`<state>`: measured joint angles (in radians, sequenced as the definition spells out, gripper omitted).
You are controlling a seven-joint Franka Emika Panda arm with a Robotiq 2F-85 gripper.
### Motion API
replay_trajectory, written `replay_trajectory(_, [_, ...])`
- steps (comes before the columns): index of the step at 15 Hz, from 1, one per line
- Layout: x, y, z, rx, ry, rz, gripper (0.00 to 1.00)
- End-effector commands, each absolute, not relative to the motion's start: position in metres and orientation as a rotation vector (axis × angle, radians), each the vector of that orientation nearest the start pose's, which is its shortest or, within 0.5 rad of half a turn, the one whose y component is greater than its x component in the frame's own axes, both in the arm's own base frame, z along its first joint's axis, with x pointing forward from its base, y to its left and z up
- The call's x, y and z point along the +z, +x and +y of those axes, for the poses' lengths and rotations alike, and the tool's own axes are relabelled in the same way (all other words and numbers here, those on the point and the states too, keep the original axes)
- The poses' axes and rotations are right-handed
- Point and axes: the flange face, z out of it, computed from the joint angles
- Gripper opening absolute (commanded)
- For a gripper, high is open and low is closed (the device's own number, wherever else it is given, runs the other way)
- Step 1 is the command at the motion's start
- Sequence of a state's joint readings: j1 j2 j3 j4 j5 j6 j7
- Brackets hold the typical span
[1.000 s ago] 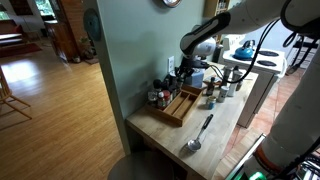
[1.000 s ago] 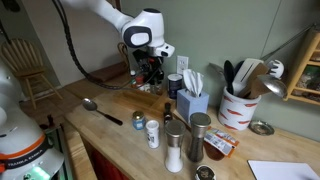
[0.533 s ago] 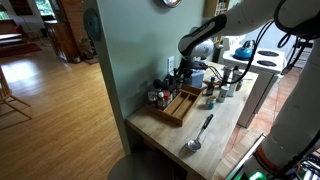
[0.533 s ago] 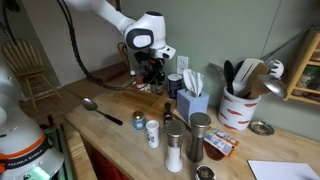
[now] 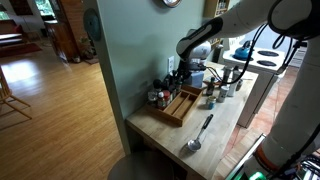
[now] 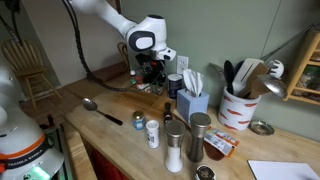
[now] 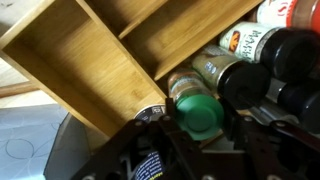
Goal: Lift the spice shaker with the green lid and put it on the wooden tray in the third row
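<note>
The spice shaker with the green lid stands among other jars just beside the end of the wooden tray. My gripper is down over it, one finger on each side of the lid and both seeming to touch it. In both exterior views the gripper hangs low at the wall end of the tray; the shaker itself is hidden there. The tray's long compartments are bare in the wrist view.
Several dark-lidded and red-lidded jars crowd right next to the shaker. A metal spoon lies near the counter's front. A tissue box, a utensil crock and tall shakers stand alongside. The wall is close behind.
</note>
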<state>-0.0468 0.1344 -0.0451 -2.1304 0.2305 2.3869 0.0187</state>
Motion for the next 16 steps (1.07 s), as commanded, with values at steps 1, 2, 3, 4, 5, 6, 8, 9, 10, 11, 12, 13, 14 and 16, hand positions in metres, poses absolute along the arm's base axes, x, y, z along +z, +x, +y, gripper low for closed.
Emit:
replay_trajectory(1, [0.356, 0.576, -0.045, -0.156, -2.981, 0.364, 0.2])
replay_trajectory(2, [0.356, 0.576, -0.044, -0.154, -2.989, 0.358, 0.2])
replay_trajectory(3, [0.356, 0.577, -0.043, -0.154, -2.987, 0.346, 0.2])
replay_trajectory(4, [0.357, 0.577, -0.042, -0.151, -2.991, 0.337, 0.44])
replay_trajectory(5, [0.357, 0.577, -0.042, -0.152, -2.994, 0.331, 0.62])
replay_trajectory(6, [0.357, 0.576, -0.041, -0.153, -2.998, 0.331, 0.64])
replay_trajectory(8, [0.359, 0.576, -0.04, -0.158, -2.998, 0.322, 0.71])
replay_trajectory(9, [0.36, 0.576, -0.04, -0.163, -2.994, 0.32, 0.7])
replay_trajectory(10, [0.362, 0.576, -0.04, -0.169, -2.988, 0.318, 0.68])
replay_trajectory(11, [0.363, 0.576, -0.04, -0.173, -2.985, 0.319, 0.64])
replay_trajectory(12, [0.365, 0.575, -0.041, -0.179, -2.973, 0.32, 0.65])
replay_trajectory(13, [0.368, 0.573, -0.042, -0.178, -2.963, 0.315, 0.66])
replay_trajectory(14, [0.371, 0.569, -0.043, -0.158, -2.958, 0.286, 0.9])
replay_trajectory(16, [0.376, 0.556, -0.051, -0.083, -3.012, 0.24, 0.97])
